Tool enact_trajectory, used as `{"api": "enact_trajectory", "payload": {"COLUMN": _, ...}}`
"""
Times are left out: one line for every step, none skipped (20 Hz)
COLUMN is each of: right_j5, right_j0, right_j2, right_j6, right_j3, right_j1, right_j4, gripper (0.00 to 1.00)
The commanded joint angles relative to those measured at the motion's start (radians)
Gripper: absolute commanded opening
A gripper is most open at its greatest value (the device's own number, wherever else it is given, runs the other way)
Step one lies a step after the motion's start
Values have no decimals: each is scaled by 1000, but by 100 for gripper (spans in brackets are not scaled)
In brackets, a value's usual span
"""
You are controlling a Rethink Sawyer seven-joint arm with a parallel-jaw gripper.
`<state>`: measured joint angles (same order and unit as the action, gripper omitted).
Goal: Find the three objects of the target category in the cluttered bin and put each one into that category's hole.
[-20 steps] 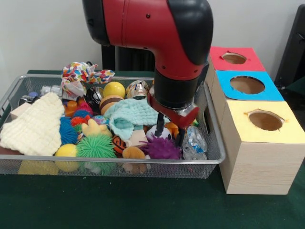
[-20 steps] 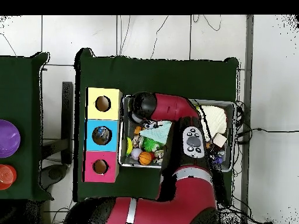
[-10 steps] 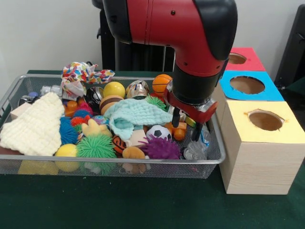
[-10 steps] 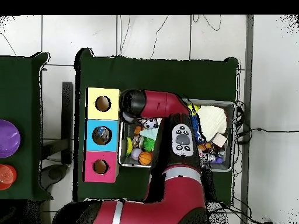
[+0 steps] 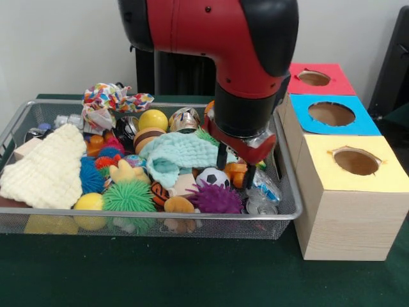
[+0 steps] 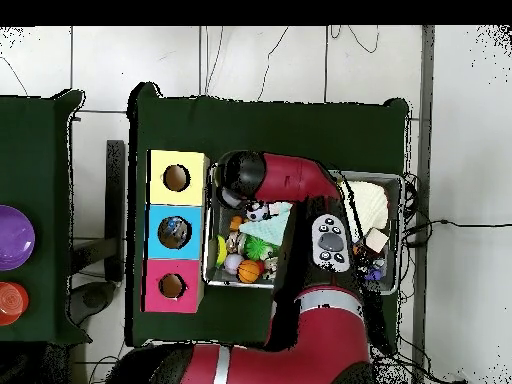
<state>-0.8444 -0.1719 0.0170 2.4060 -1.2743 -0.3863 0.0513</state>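
1. The gripper (image 5: 235, 167) hangs low over the right end of the wire bin (image 5: 291, 211). Its two black fingers are apart, and nothing is held between them.
2. Right under the fingers sit a small orange toy (image 5: 236, 174) and a soccer ball (image 5: 209, 177). A crinkly clear wrapper (image 5: 262, 193) lies just beside them.
3. I cannot tell which kind of toy the robot is hunting for. Something already lies in the blue box, so the three may not all be in the bin.
4. The three boxes stand just beside the bin: the yellow box (image 5: 355, 167), the blue box (image 5: 331, 115) and the red box (image 5: 316, 78). Each has a round hole on top.
5. The toys are packed tight here. If the fingers close now, they could pinch two toys at once, or snag the wrapper.
6. The round ball could pop out sideways and roll under the green cloth (image 5: 177, 153).
7. The purple spiky ball (image 5: 216, 199) is touching the soccer ball and might get pushed away.
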Motion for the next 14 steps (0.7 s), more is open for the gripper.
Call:
{"api": "enact_trajectory", "payload": {"right_j5": -36, "right_j0": -68, "right_j2": -82, "right_j6": -56, "right_j3": -23, "right_j1": -12, "right_j4": -16, "gripper": 100}}
{"api": "enact_trajectory", "payload": {"right_j5": -40, "right_j0": -76, "right_j2": -85, "right_j6": -60, "right_j3": -14, "right_j1": -14, "right_j4": -18, "gripper": 100}}
{"api": "enact_trajectory", "payload": {"right_j5": -55, "right_j0": -78, "right_j2": -87, "right_j6": -60, "right_j3": 7, "right_j1": -14, "right_j4": -19, "gripper": 100}}
{"api": "enact_trajectory", "payload": {"right_j5": -70, "right_j0": -80, "right_j2": -89, "right_j6": -60, "right_j3": 29, "right_j1": -13, "right_j4": -19, "gripper": 100}}
{"api": "enact_trajectory", "payload": {"right_j5": -87, "right_j0": -79, "right_j2": -87, "right_j6": -58, "right_j3": 50, "right_j1": -12, "right_j4": -18, "gripper": 100}}
{"api": "enact_trajectory", "payload": {"right_j5": -119, "right_j0": -79, "right_j2": -86, "right_j6": -61, "right_j3": 76, "right_j1": -11, "right_j4": -17, "gripper": 100}}
{"api": "enact_trajectory", "payload": {"right_j5": -147, "right_j0": -75, "right_j2": -84, "right_j6": -59, "right_j3": 106, "right_j1": -7, "right_j4": -14, "gripper": 100}}
{"api": "enact_trajectory", "payload": {"right_j5": -169, "right_j0": -75, "right_j2": -83, "right_j6": -62, "right_j3": 125, "right_j1": -5, "right_j4": -11, "gripper": 100}}
{"api": "enact_trajectory", "payload": {"right_j5": -178, "right_j0": -72, "right_j2": -84, "right_j6": -58, "right_j3": 129, "right_j1": -6, "right_j4": -11, "gripper": 100}}
{"api": "enact_trajectory", "payload": {"right_j5": -187, "right_j0": -73, "right_j2": -85, "right_j6": -59, "right_j3": 134, "right_j1": -6, "right_j4": -11, "gripper": 100}}
{"api": "enact_trajectory", "payload": {"right_j5": -200, "right_j0": -72, "right_j2": -87, "right_j6": -57, "right_j3": 152, "right_j1": 1, "right_j4": -12, "gripper": 100}}
{"api": "enact_trajectory", "payload": {"right_j5": -196, "right_j0": -75, "right_j2": -89, "right_j6": -59, "right_j3": 152, "right_j1": 2, "right_j4": -12, "gripper": 100}}
{"api": "enact_trajectory", "payload": {"right_j5": -195, "right_j0": -72, "right_j2": -91, "right_j6": -54, "right_j3": 147, "right_j1": -4, "right_j4": -15, "gripper": 100}}
{"api": "enact_trajectory", "payload": {"right_j5": -195, "right_j0": -68, "right_j2": -90, "right_j6": -49, "right_j3": 142, "right_j1": -10, "right_j4": -17, "gripper": 100}}
